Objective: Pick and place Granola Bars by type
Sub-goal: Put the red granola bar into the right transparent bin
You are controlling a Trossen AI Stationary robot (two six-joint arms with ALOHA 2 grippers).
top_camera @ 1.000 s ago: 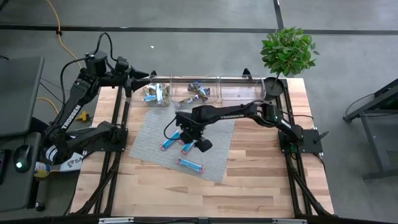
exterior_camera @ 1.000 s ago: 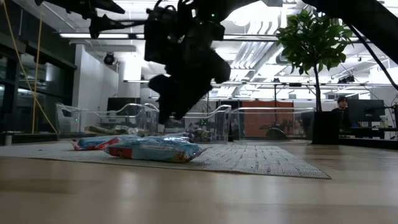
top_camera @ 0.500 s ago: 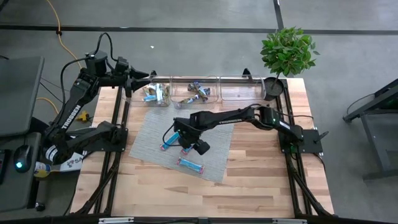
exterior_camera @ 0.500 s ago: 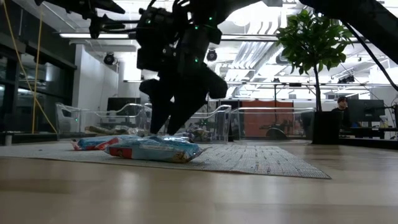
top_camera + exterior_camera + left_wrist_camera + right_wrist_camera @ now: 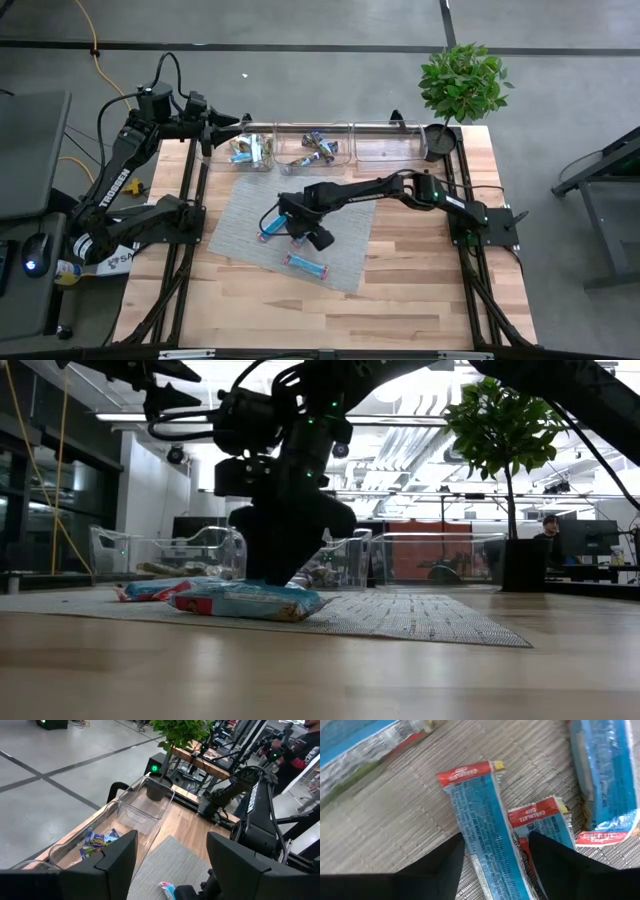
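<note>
Straddling one blue bar (image 5: 482, 827) with open jaws, the right gripper (image 5: 300, 229) risked pinching its touching neighbour (image 5: 547, 837) too; left jaws waited half-open.

Blue granola bars with red ends (image 5: 305, 264) on grey mat (image 5: 345, 250): three countable in high view; right wrist view shows four wrappers.
Clear bins (image 5: 381, 141) along far edge: three. Left bin: blue/yellow-green bars (image 5: 247, 150), number unclear. Middle bin: silvery-dark bars (image 5: 318, 147), number unclear.
Potted plant (image 5: 461, 82): one.
Robot arms: two.
</note>
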